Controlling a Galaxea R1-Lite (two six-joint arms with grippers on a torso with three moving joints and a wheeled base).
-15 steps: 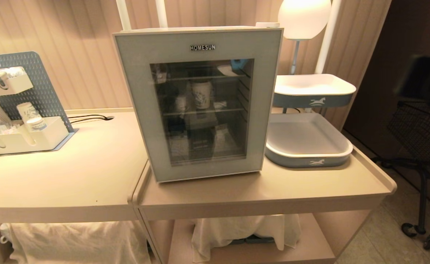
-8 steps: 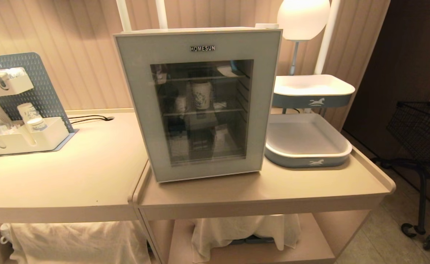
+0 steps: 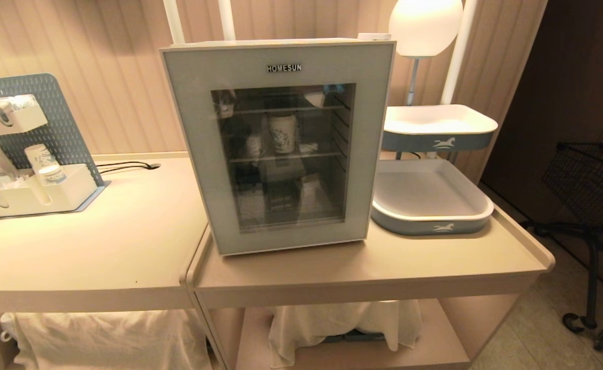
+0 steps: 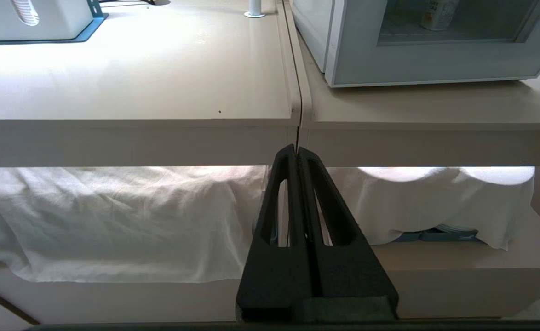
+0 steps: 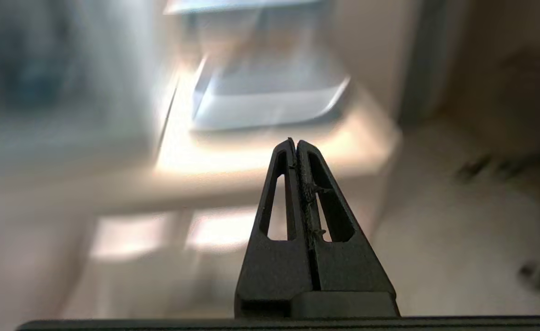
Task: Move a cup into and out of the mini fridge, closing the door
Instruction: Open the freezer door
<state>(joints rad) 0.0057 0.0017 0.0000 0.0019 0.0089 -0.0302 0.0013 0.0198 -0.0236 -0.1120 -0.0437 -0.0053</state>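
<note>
mini fridge (image 3: 281,144) stands upright on the right-hand beige counter (image 3: 373,267), taller than wide, long axis vertical. its front faces me, turned a little toward my right. the door (image 3: 199,154) sits flush against the body, shut, "homesun" lettering at its top.

through the dark glass: a white patterned cup (image 3: 282,132) upright on the middle wire shelf, mouth up. smaller items beside it and on the shelf below, too dim to name.

just right of the fridge, a grey-blue tray (image 3: 430,222) with a white horse mark rests on the counter; a second like it (image 3: 440,137) sits higher behind, under a glowing lamp globe (image 3: 425,23). on the left counter, well apart from the fridge, a blue pegboard organiser (image 3: 34,149) with white bins.

neither of my arms shows in the head view. my left gripper (image 4: 297,149) is pressed closed with nothing between the fingers, held low in front of the seam between the two counters, white cloth (image 4: 113,220) on the lower shelf beyond it. my right gripper (image 5: 296,141) is likewise closed and empty, pointed toward the counter edge near the tray; that view is smeared.
</note>
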